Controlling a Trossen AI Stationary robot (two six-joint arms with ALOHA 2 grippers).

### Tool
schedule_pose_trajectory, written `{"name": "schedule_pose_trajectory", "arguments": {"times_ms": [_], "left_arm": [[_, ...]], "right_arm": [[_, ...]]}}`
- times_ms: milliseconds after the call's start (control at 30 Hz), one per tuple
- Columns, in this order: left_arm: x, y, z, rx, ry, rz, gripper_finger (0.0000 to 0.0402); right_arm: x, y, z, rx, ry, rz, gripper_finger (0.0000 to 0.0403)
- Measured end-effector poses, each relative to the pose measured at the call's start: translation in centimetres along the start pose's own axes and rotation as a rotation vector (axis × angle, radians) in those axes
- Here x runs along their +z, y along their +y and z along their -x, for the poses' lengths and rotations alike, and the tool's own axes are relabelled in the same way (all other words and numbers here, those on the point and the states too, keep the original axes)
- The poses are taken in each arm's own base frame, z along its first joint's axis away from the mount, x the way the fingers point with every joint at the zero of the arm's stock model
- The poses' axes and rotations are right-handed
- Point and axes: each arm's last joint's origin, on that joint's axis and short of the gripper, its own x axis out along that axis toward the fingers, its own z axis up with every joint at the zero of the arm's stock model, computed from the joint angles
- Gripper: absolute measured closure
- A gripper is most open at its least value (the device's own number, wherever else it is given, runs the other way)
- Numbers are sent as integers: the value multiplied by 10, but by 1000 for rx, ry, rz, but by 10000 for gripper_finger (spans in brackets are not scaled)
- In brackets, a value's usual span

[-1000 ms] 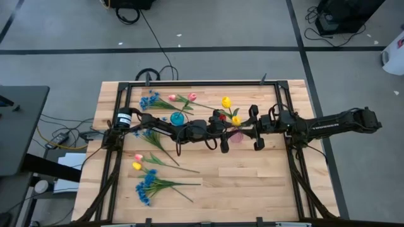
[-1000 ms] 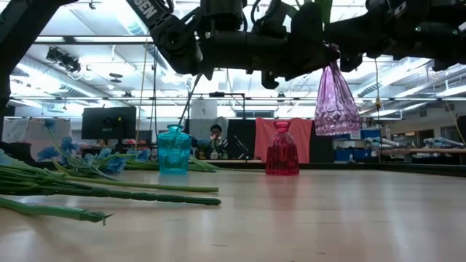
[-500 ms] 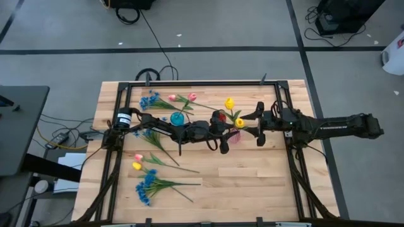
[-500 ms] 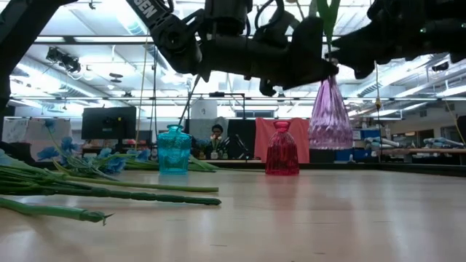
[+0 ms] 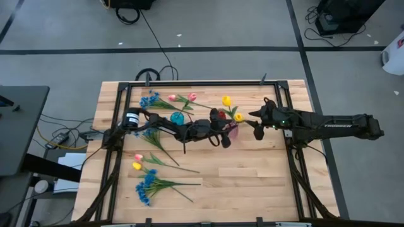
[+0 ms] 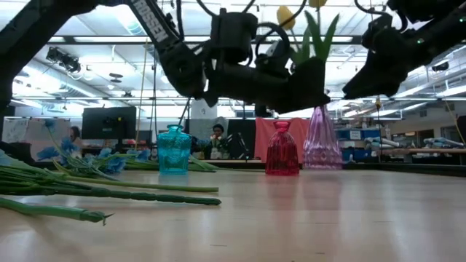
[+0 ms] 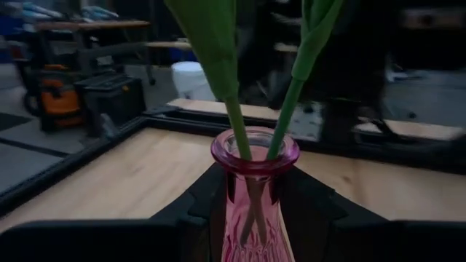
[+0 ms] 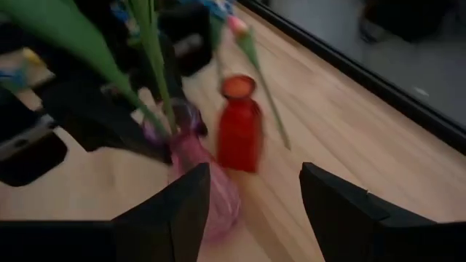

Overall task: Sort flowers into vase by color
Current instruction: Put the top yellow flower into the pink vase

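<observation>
The pink vase (image 6: 321,138) has come down; left pincer (image 7: 255,218) grips it, right pincer (image 8: 251,211) open, empty.

The table (image 5: 252,183) is pale wood, smooth with a faint sheen, edged by a matt black metal frame (image 5: 202,82). The pink vase (image 7: 254,196), red vase (image 6: 282,149) and teal vase (image 6: 174,150) look like glossy, faceted clear glass or plastic. Flower stems (image 7: 234,124) are smooth matt green plastic; the gripper fingers (image 8: 342,211) are matt black plastic.
</observation>
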Motion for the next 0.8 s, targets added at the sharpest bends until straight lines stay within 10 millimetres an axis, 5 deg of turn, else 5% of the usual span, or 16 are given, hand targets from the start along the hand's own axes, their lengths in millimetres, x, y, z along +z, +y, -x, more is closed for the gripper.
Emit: {"name": "schedule_pose_trajectory", "arguments": {"times_ms": [500, 800], "left_arm": [[-2, 20, -61, 92, -75, 18, 288], [0, 45, -75, 137, -60, 51, 288]], "right_arm": [[-10, 1, 1, 81, 127, -76, 181], [-13, 0, 1, 70, 160, -86, 190]]}}
